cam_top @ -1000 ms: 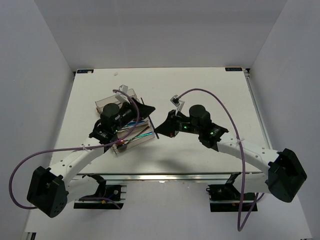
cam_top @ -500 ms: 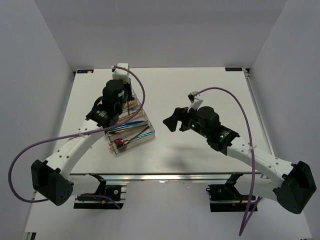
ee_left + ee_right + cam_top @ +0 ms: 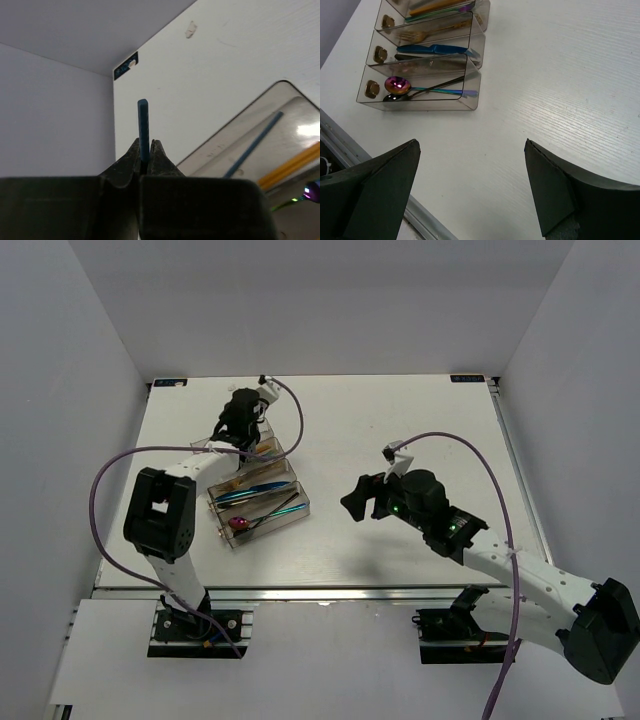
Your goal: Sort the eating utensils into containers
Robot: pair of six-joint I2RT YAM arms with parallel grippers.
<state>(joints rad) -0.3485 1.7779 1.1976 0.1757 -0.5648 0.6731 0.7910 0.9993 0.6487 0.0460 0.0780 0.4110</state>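
Note:
The clear tray of containers (image 3: pixel 302 508) lies left of centre on the table. It holds a purple spoon (image 3: pixel 397 85), a blue knife (image 3: pixel 435 49), a gold fork (image 3: pixel 420 36) and orange chopsticks (image 3: pixel 435 6). My left gripper (image 3: pixel 146 145) is over the tray's far left end (image 3: pixel 232 432), shut on a thin blue chopstick (image 3: pixel 143 122) that sticks out past the fingertips. A second blue chopstick (image 3: pixel 255 145) lies in the tray's end compartment (image 3: pixel 235 125). My right gripper (image 3: pixel 471 145) hangs open and empty over bare table, right of the tray (image 3: pixel 352 502).
The table's near edge with its metal rail (image 3: pixel 380 200) runs just below the right gripper. White walls close in the table on the left, right and far sides. Purple cables (image 3: pixel 290 420) loop above both arms.
The left arm has swung from over the tray's middle to its far left end. The right gripper has drawn back to the right, away from the tray, and now stands open.

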